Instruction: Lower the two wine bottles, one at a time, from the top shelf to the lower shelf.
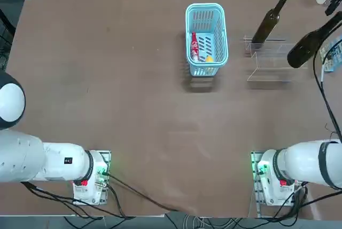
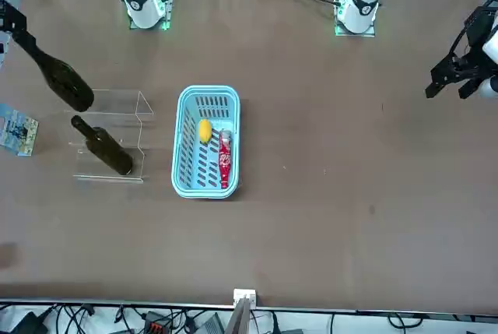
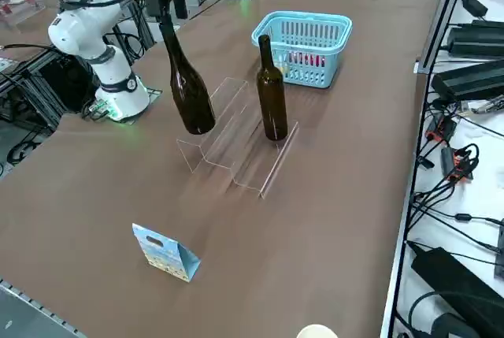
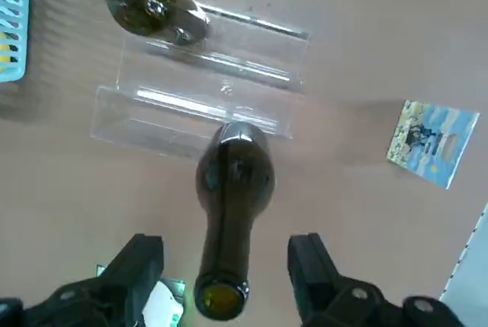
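– The right gripper (image 4: 225, 247) is spread, one finger on each side of the neck, not pinching.
– And the near bottle (image 3: 189, 90)?
– At the top shelf (image 3: 216, 109), neck up, base down, and the long axis is upright. If the fingers push the neck before they close, I think it may tip.
– Onto the other bottle (image 3: 272, 102)?
– Possibly. That one stands upright on the lower shelf (image 3: 264, 157), just beside. The basket (image 3: 315, 16) is behind.
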Tool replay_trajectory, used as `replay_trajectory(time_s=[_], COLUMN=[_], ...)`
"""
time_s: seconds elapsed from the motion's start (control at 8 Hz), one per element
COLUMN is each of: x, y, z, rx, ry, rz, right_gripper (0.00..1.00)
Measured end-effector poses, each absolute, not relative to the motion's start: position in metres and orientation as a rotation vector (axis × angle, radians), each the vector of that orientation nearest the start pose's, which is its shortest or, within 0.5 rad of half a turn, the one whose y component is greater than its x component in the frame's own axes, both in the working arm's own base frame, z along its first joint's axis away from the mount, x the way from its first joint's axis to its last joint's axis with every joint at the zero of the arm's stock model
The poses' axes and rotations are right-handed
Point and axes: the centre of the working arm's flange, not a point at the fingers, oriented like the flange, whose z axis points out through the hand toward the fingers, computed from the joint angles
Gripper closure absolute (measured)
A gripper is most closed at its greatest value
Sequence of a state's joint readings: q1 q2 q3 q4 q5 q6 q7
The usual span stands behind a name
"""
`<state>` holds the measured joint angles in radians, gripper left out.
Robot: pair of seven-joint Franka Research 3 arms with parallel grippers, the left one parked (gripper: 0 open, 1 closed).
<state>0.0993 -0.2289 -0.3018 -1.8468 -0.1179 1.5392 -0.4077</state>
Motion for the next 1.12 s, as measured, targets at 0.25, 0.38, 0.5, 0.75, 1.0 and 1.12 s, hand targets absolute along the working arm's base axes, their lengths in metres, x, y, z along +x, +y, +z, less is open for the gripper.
replay_trajectory(time_s=[0.25, 0.38, 0.5, 0.75, 1.0, 1.12], x=[0.458, 0.456, 0.454, 0.452, 0.452, 0.452], y=[-0.125, -0.125, -0.124, -0.124, -0.124, -0.124], z=[0.596, 0.593, 0.591, 0.587, 0.587, 0.587], rx=[-3.130, -3.126, -3.123, -3.119, -3.118, -3.118], ry=[-0.339, -0.340, -0.341, -0.343, -0.343, -0.343], rz=[0.180, 0.189, 0.195, 0.204, 0.207, 0.207], right_gripper=[0.05, 0.06, 0.07, 0.15, 0.28, 0.32])
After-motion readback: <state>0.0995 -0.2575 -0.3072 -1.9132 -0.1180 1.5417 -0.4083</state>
